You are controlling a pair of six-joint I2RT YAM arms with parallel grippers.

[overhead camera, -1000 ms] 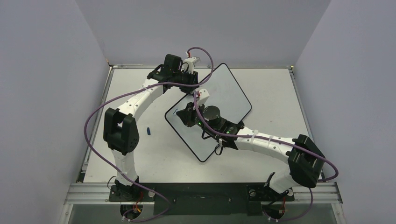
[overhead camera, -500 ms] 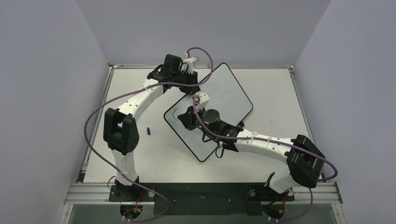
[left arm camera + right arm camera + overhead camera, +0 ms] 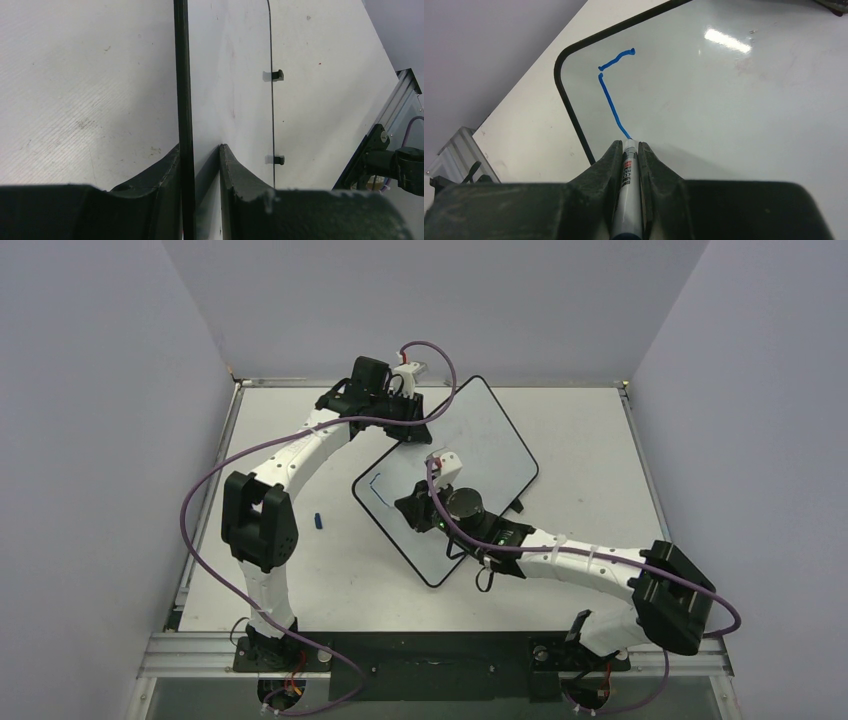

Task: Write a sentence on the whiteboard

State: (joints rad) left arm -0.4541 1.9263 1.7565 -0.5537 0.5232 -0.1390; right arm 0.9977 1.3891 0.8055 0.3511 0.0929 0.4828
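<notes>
Whiteboard (image 3: 485,435), blue strokes (image 3: 609,95) (two), marker (image 3: 627,175) in right gripper (image 3: 630,146)

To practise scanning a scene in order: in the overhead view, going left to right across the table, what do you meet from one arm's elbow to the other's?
Left arm's elbow → small blue piece → blue marker stroke → right claw gripping the marker → right arm's elbow.

I count 1 whiteboard (image 3: 490,440) w/ 2 black tabs (image 3: 276,75), 2 blue strokes (image 3: 610,100), 1 marker (image 3: 628,195), 2 grippers: left gripper (image 3: 199,147), right gripper (image 3: 628,142). Also 2 purple cables (image 3: 432,343), 1 small blue bit (image 3: 318,521).
</notes>
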